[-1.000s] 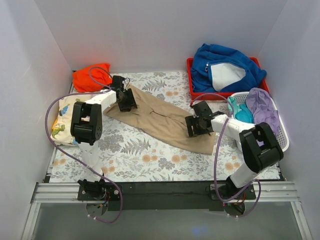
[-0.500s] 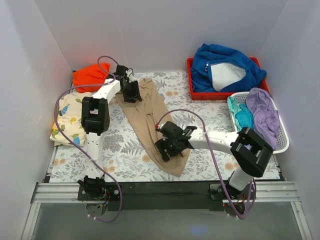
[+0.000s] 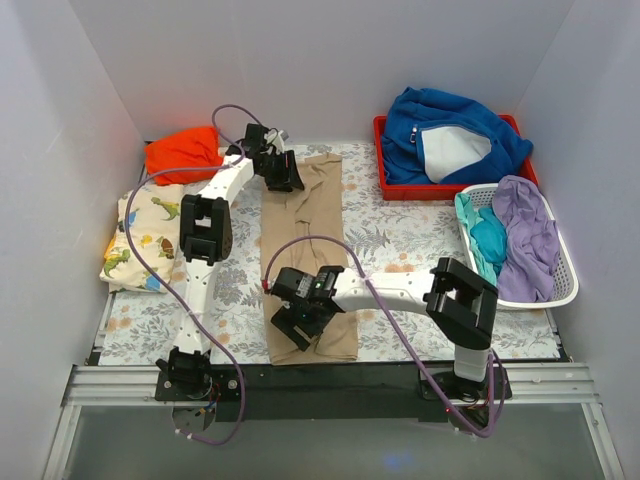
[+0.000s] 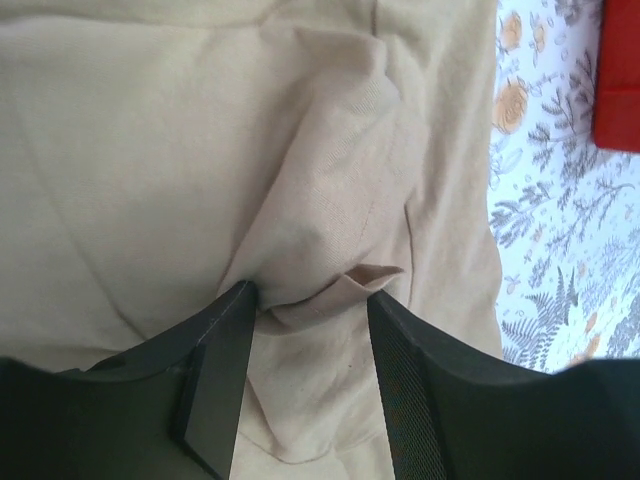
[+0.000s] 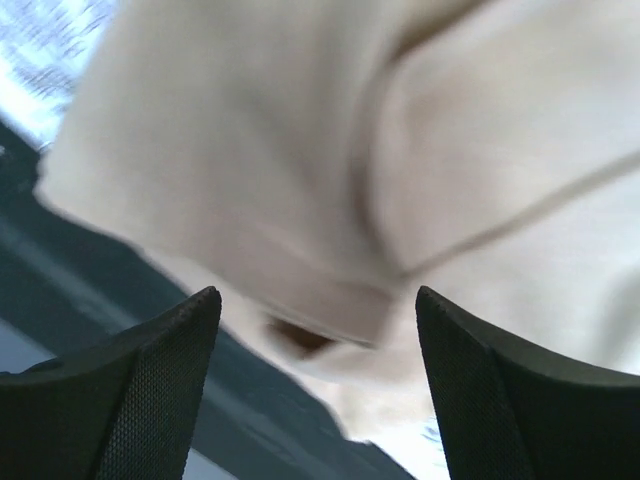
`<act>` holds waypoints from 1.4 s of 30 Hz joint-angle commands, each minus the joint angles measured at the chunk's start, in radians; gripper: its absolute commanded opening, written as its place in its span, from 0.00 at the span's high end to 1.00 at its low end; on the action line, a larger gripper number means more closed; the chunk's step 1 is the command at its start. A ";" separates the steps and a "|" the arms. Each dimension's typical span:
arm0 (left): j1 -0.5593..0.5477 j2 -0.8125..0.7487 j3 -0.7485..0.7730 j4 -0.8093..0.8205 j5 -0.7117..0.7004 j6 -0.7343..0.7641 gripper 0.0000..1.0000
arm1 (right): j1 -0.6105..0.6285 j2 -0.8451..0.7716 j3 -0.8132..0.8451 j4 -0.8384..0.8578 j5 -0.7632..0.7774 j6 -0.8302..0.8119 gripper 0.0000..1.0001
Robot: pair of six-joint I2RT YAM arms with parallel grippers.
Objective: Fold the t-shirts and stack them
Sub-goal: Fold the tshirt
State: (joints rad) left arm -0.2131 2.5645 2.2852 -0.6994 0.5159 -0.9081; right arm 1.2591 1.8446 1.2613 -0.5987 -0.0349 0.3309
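The tan t-shirt (image 3: 300,235) lies as a long narrow strip from the table's back to its front edge. My left gripper (image 3: 283,172) is at its far end. In the left wrist view the gripper (image 4: 308,290) has a raised fold of the tan cloth (image 4: 150,150) between its part-open jaws. My right gripper (image 3: 297,325) is over the near end. In the blurred right wrist view it (image 5: 315,310) is wide open above the cloth (image 5: 480,150). The orange t-shirt (image 3: 182,152) lies bunched at the back left. The dinosaur-print t-shirt (image 3: 145,235) lies at the left edge.
A blue fleece (image 3: 450,135) fills a red tray (image 3: 381,170) at the back right; the tray's corner shows in the left wrist view (image 4: 620,90). A white basket (image 3: 565,285) with purple and teal clothes stands at the right. The black front rail (image 3: 330,385) runs just below the shirt's near end.
The tan shirt swung from a diagonal to a straight front-to-back strip. My left gripper moved back and right with its end; my right gripper swept left and towards the front edge.
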 commanded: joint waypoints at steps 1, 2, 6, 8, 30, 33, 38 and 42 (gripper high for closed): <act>-0.025 -0.183 -0.079 0.049 0.015 0.032 0.53 | -0.065 -0.057 0.107 -0.131 0.225 -0.049 0.16; -0.023 -0.208 -0.114 0.061 0.006 0.037 0.52 | -0.082 -0.070 0.137 -0.131 0.259 -0.070 0.16; -0.025 -0.308 -0.165 0.049 -0.033 0.035 0.52 | -0.159 -0.133 0.200 -0.128 0.334 -0.134 0.15; -0.025 -0.377 -0.219 0.052 -0.077 0.000 0.52 | -0.222 -0.133 0.217 -0.130 0.340 -0.162 0.15; -0.238 -1.352 -1.524 0.107 0.079 -0.426 0.53 | -0.451 -0.087 0.070 0.125 0.058 -0.176 0.17; -0.284 -1.425 -1.585 0.080 0.095 -0.472 0.54 | -0.452 -0.091 0.069 0.132 0.009 -0.174 0.17; -0.354 -1.562 -1.659 -0.041 0.059 -0.528 0.54 | -0.451 -0.137 0.023 0.166 -0.065 -0.153 0.17; -0.385 -1.659 -1.707 -0.112 -0.006 -0.574 0.54 | -0.452 -0.165 -0.013 0.165 -0.077 -0.145 0.18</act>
State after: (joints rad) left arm -0.5800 0.9798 0.5991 -0.7296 0.5629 -1.4185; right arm 0.8055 1.7412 1.2678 -0.4629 -0.0669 0.1699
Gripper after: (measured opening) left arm 0.457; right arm 0.828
